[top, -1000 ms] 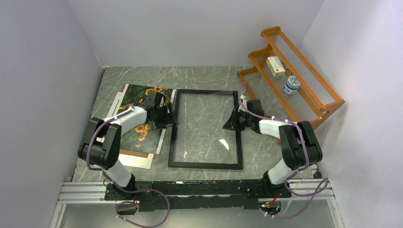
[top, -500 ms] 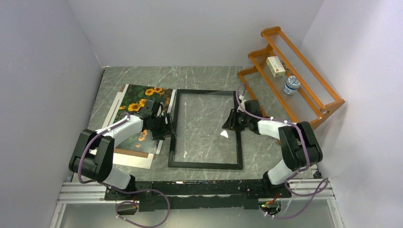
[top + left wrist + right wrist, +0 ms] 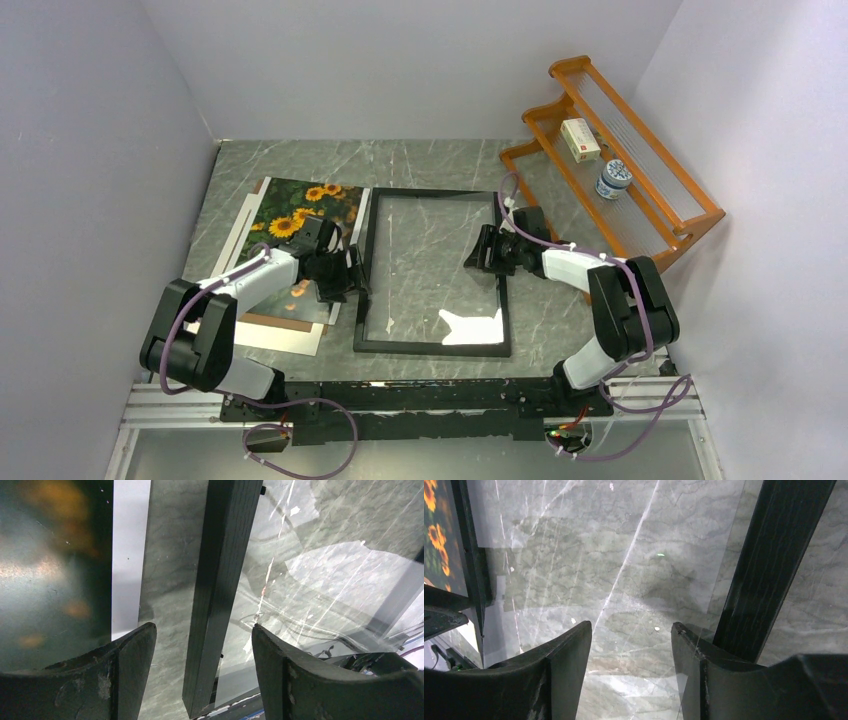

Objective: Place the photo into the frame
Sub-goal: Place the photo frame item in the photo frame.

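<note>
Frame (image 3: 430,349): it lay flat on the grey tabletop (image 3: 440,160), and the stone showed through its clear pane.
Photo (image 3: 300,205): it lay flat just left of the frame, outside it, with the sunflowers facing up.
Left gripper (image 3: 201,630): it was wide open, with one finger on each side of the frame's left bar, and it held nothing.
Right gripper (image 3: 630,626): it was open too, over the pane just inside the frame's right bar, and it held nothing.

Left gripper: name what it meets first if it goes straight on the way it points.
Most likely the frame: its left rail lies dead ahead, between the open fingers of the left gripper. Depth is unclear.
</note>
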